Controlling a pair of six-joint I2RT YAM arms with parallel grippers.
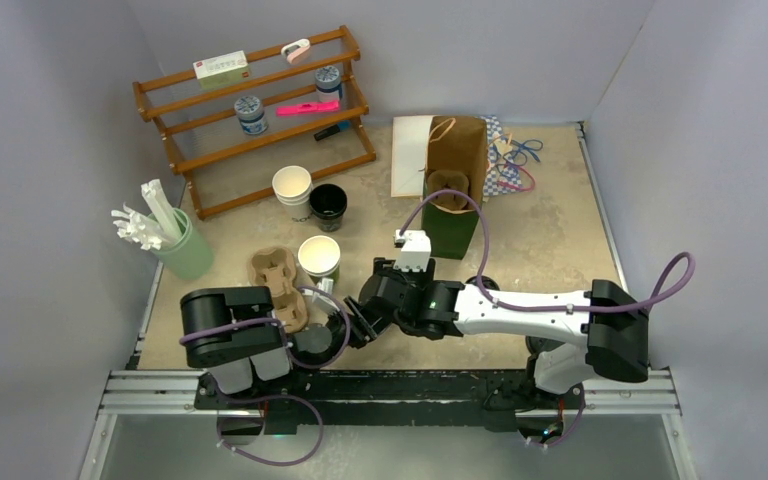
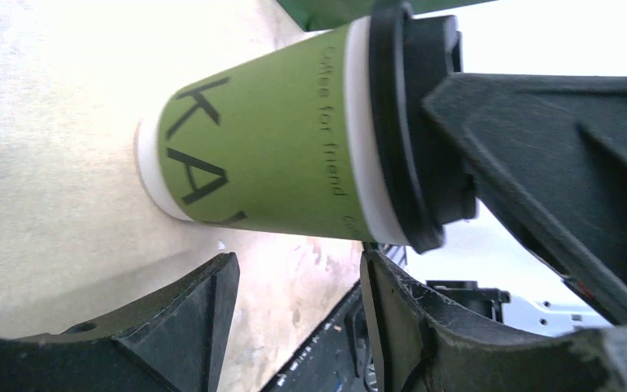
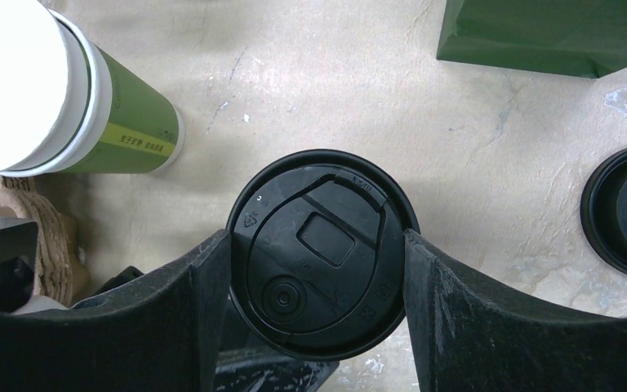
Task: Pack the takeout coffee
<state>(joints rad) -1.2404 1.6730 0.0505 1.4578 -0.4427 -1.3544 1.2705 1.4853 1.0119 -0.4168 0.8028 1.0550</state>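
Coffee (image 3: 318,204) stands upright on the desk (image 1: 560,230) near the front edge, between the two arms. The right pincer (image 3: 317,245) is clenched on its black lid (image 2: 400,122) from both sides, a top grip that looks meant to keep the cup level for a lift. Left pincer (image 2: 294,278) hangs released just beside the cup wall, grasping nothing, and the green bag (image 1: 452,228) sits well behind.

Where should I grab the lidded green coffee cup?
Take the takeout coffee by its green paper wall, just under the black lid, coming in level from the side. It stands upright and widens upward, so the grip likely wedges under the rim; the lid alone might pull off.
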